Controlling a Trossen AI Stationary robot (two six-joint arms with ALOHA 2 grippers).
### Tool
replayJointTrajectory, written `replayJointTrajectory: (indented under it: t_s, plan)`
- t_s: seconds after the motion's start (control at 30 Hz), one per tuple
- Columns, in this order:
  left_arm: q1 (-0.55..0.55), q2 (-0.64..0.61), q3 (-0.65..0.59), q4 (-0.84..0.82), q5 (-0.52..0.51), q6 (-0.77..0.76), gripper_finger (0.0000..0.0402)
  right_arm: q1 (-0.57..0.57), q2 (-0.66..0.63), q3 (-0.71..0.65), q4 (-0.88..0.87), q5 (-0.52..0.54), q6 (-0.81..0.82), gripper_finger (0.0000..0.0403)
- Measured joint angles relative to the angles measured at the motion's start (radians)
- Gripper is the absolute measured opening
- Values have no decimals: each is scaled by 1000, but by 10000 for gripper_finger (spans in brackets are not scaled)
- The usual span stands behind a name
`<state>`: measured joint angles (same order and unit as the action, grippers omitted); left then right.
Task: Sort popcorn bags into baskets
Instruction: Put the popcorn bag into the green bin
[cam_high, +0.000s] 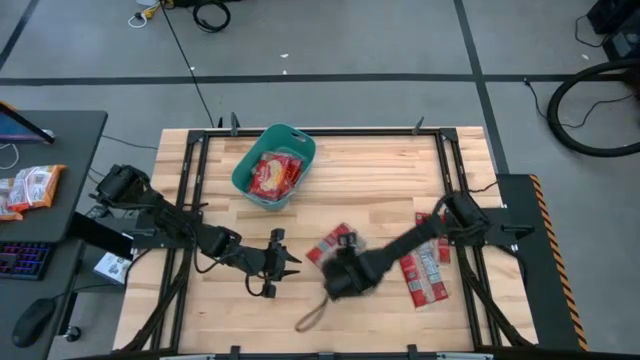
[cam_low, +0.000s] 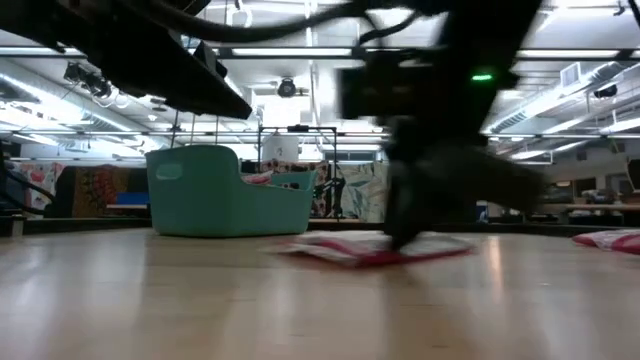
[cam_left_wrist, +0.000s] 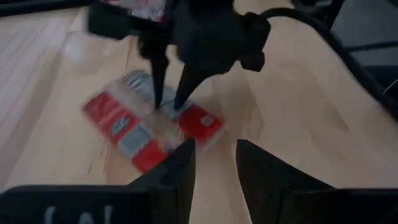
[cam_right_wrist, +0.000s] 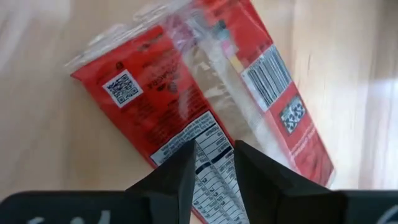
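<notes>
Popcorn bag under the right end effector, tub half filled

Right end effector stands over a flat red popcorn bag with white and yellow print near the middle of the pale wooden table. Its two dark fingers point down with a narrow gap between them, their tips at the bag's upper face; from where I stand I cannot tell whether they pinch the wrapper or merely touch it. In the right wrist view the same bag lies flat on the wood, label side up with barcodes and a nutrition panel showing, just past the fingertips.

Left end effector hovers just beside that bag, toward the left side of the table, fingers narrowly apart and holding nothing.

A teal-green plastic tub with a rolled rim sits near the far edge of the table, well apart from both arms, with red popcorn bags lying inside it. More red bags lie on the table by the right arm's base. A dark desk to the left of the table carries orange-and-white snack packets.
</notes>
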<state>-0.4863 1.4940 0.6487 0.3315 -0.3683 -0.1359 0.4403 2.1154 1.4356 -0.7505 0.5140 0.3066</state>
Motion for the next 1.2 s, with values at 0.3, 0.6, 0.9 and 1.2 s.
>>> replayJointTrajectory:
  t_s: [0.3, 0.6, 0.9, 1.2]
  plan:
    - [-1, 44, -1, -104, -4, 53, 128, -61, -34, 106, -57, -15, -72, 94]
    - [1, 187, 0, -29, -71, 174, 225, 69, -57, 113, -246, 11, 200, 93]
    - [31, 283, 109, -24, -82, 365, 258, 211, -60, 113, -294, 138, 406, 93]
    - [127, 342, 201, -189, -18, 488, 243, 295, -60, 113, -308, 195, 543, 93]
